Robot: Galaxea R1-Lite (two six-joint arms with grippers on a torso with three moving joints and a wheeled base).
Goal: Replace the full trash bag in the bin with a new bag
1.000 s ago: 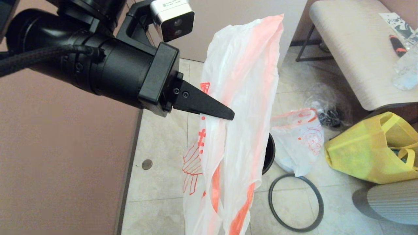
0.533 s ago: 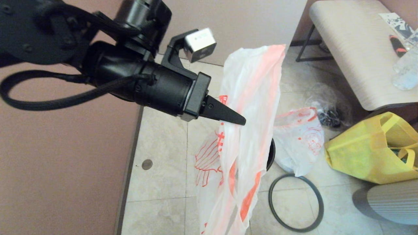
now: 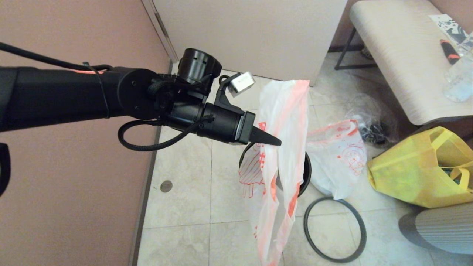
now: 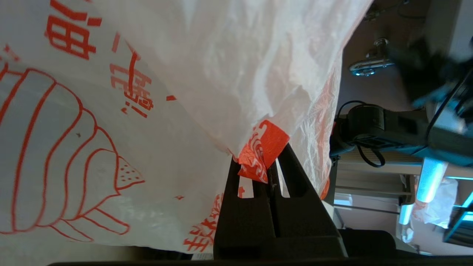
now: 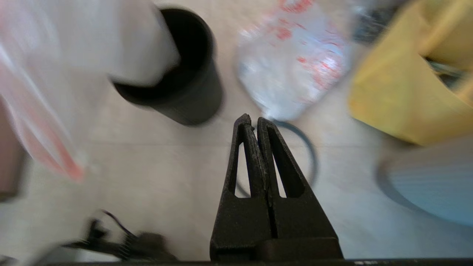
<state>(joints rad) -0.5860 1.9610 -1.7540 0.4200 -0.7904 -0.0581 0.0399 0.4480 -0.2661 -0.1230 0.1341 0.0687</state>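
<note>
My left gripper [image 3: 275, 142] [image 4: 264, 162] is shut on the new bag [image 3: 284, 140] [image 4: 155, 92], pinching it at its small red square logo. The thin white bag with its red striped figure hangs limp in the air, draping over the black bin [image 3: 306, 173] [image 5: 188, 92], whose mouth is mostly hidden behind it. The full trash bag [image 3: 338, 155] [image 5: 295, 62], lumpy with red print, sits on the floor just right of the bin. My right gripper [image 5: 251, 120] is shut and empty, well above the floor; it does not show in the head view.
A thin dark hoop [image 3: 334, 229] lies on the tiles in front of the bin. A yellow tote [image 3: 417, 166] and a clear bag of dark items [image 3: 369, 118] lie at the right, under a bench [image 3: 402, 55]. A pink wall [image 3: 66, 192] runs along the left.
My left arm has reached forward and down, carrying the new bag away from the head camera until it hangs over the bin.
</note>
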